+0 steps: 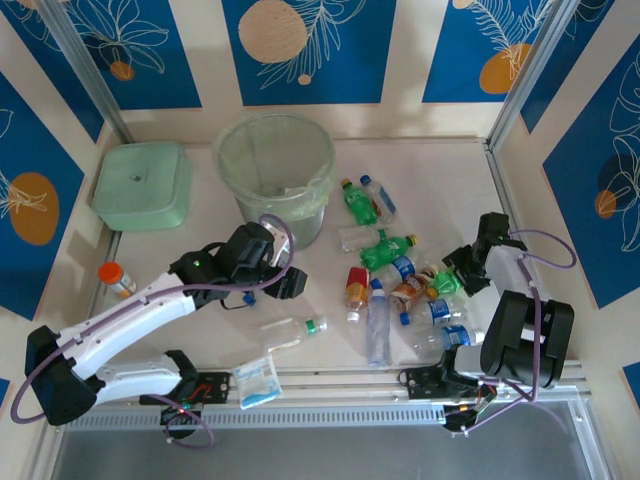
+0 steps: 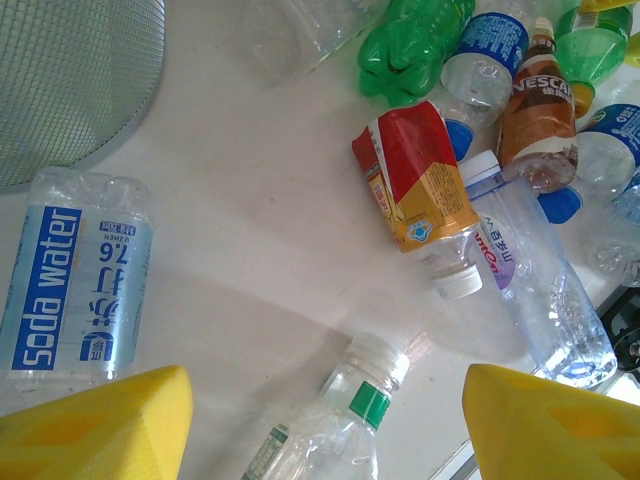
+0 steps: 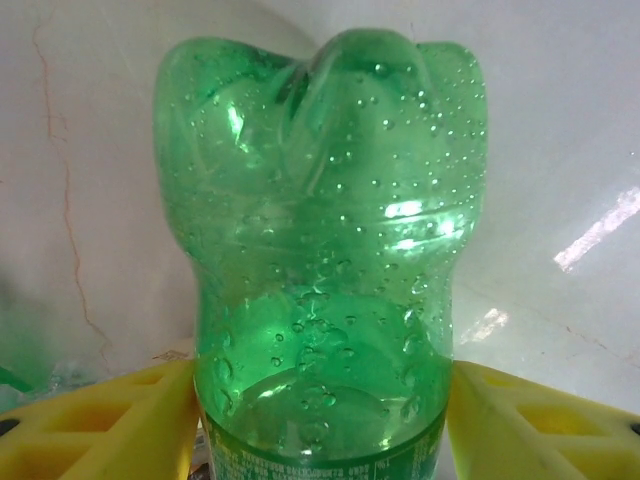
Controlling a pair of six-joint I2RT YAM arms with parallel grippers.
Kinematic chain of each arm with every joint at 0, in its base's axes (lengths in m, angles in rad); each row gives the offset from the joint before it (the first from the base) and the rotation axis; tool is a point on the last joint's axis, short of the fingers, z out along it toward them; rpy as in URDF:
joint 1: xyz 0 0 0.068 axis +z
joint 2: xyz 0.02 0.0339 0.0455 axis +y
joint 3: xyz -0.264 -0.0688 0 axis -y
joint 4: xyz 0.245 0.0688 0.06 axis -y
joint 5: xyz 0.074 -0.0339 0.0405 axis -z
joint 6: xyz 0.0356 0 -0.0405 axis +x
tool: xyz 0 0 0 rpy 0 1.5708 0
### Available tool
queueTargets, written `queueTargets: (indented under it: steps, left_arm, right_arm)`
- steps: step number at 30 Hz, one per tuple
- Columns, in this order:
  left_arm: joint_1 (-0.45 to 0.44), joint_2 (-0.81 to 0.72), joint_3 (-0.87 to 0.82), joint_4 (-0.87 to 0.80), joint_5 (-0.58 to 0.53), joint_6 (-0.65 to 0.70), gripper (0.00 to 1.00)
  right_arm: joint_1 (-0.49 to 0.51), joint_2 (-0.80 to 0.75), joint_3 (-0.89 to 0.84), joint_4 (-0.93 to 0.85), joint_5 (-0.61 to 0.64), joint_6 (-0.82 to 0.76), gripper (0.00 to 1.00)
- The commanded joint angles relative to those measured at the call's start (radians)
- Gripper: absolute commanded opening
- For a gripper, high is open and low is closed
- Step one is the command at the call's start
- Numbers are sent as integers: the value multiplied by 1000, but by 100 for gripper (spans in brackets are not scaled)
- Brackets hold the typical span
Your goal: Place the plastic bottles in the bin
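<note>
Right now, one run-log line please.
left gripper: open, by clear bottle | right gripper: open around green bottle | bottle pile: on table, outside bin

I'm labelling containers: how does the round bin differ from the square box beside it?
The bin is round; the box is square. The bin is open and bag-lined; the box has its lid on. The bin stands taller than the box. Both are pale green.

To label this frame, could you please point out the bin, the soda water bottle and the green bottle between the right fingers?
bin [image 1: 308, 212], top view, front wall.
soda water bottle [image 2: 75, 285], left wrist view, blue label.
green bottle [image 3: 320, 250], right wrist view, mid body.
</note>
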Motion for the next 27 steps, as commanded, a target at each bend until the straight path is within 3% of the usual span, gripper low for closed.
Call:
queueTargets:
  steps: [1, 14, 27]
  left_arm:
    - [-7, -6, -8, 18, -9, -9, 71]
    - [-7, -10, -21, 18, -14, -10, 70]
    - [-7, -23, -40, 19, -26, -17, 70]
  right_arm:
    - [-2, 54, -2, 31, -4, -4, 63]
    - [8, 138, 19, 53, -6, -17, 67]
    - [14, 141, 26, 53, -1, -22, 58]
